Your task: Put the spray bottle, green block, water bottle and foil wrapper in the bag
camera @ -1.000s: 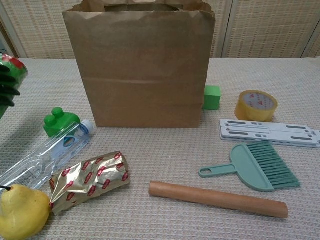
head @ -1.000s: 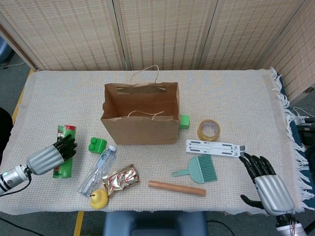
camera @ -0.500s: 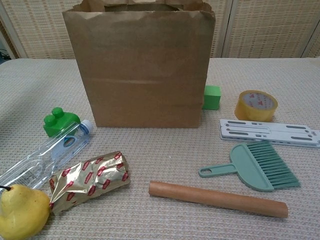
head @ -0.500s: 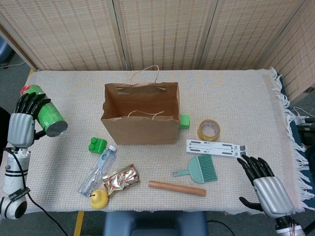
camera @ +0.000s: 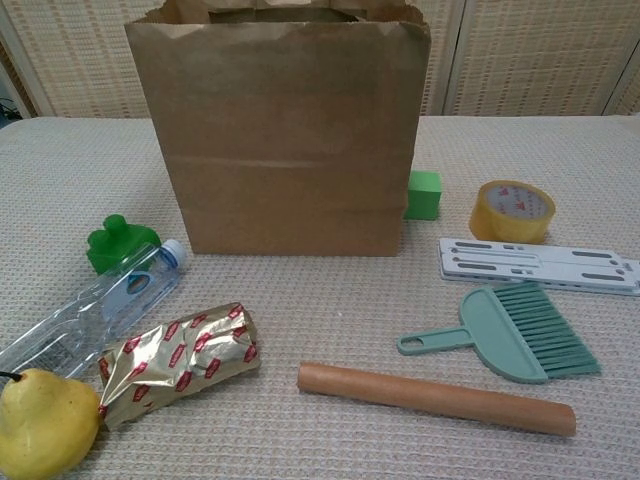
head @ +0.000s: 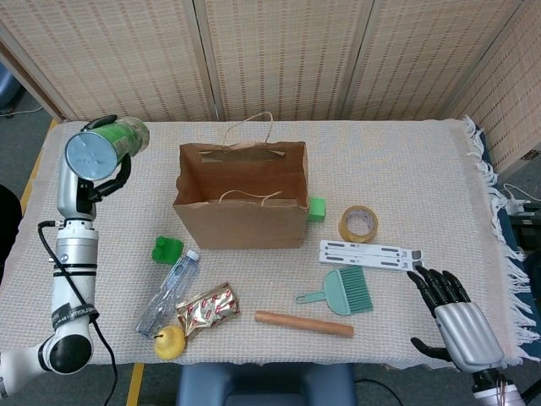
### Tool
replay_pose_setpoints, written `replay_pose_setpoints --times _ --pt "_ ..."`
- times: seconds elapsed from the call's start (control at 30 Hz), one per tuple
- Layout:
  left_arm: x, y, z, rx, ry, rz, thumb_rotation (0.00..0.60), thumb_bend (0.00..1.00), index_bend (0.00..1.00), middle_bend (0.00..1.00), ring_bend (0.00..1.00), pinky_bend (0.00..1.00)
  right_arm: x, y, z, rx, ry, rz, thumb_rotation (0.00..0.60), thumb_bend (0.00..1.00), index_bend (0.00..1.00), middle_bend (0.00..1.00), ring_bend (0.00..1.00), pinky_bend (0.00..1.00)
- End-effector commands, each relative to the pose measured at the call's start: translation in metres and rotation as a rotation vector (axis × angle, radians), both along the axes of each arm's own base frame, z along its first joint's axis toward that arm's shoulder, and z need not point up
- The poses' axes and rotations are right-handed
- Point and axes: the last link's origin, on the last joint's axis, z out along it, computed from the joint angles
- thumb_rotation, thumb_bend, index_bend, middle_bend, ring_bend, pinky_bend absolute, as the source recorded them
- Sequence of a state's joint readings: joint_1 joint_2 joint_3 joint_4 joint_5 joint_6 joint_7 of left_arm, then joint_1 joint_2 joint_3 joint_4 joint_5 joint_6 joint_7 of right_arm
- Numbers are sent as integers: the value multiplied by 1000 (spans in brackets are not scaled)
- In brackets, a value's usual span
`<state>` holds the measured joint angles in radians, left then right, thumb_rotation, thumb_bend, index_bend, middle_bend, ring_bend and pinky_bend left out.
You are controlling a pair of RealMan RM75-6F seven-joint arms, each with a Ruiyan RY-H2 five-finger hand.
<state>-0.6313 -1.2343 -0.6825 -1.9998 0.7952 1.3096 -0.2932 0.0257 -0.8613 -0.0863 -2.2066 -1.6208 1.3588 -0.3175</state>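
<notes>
The black-fingered right hand [head: 448, 317] hovered spread, near-right of the open brown paper bag [head: 241, 207]; further off, the left hand [head: 100, 173] gripped a green cylindrical spray bottle [head: 103, 150] raised left of it, likely rigid, light, best held mid-body

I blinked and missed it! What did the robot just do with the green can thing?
The left hand gripped the spray bottle and lifted it off the table, up toward the bag. The right hand stayed hovering at the table edge; everything else stayed put.
</notes>
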Motion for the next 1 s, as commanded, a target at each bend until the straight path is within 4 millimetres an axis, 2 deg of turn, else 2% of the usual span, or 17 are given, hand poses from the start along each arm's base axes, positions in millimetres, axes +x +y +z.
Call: replay_pose_setpoints --times 0.03,0.43,0.53,0.6,0.67,0.7,0.73,0.8,1.0 --pt "30 -2 -12 -60 16 -65 600 655 595 652 622 807 -1 -1 0 1 0 -3 600 59 0 0 0 0" --pt "55 -14 -63 -211 169 -131 600 648 590 650 620 798 -2 -2 -2 12 4 -9 600 59 0 0 0 0" --pt "60 -18 -76 -236 214 -162 600 641 568 618 583 765 -2 -2 -3 15 5 -10 600 59 0 0 0 0" --pt "63 -20 -84 -236 258 -194 600 609 467 507 453 634 -2 -1 -3 17 5 -9 600 59 0 0 0 0" --pt "64 -23 -90 -258 307 -226 600 536 295 316 241 425 -2 -1 -3 19 5 -7 600 59 0 0 0 0" --pt "65 -23 -91 -262 320 -234 600 485 176 173 106 297 -2 -1 -3 20 5 -6 600 59 0 0 0 0" --pt "66 -24 -92 -263 327 -244 600 465 122 108 53 246 -2 -1 -3 21 6 -6 600 60 0 0 0 0" --pt "68 -25 -92 -255 356 -263 600 434 45 17 1 179 -3 -1 -4 26 8 -8 600 60 0 0 0 0" --pt "65 -28 -97 -266 377 -273 600 415 0 0 0 153 -2 0 -6 35 7 -2 600 59 0 0 0 0"
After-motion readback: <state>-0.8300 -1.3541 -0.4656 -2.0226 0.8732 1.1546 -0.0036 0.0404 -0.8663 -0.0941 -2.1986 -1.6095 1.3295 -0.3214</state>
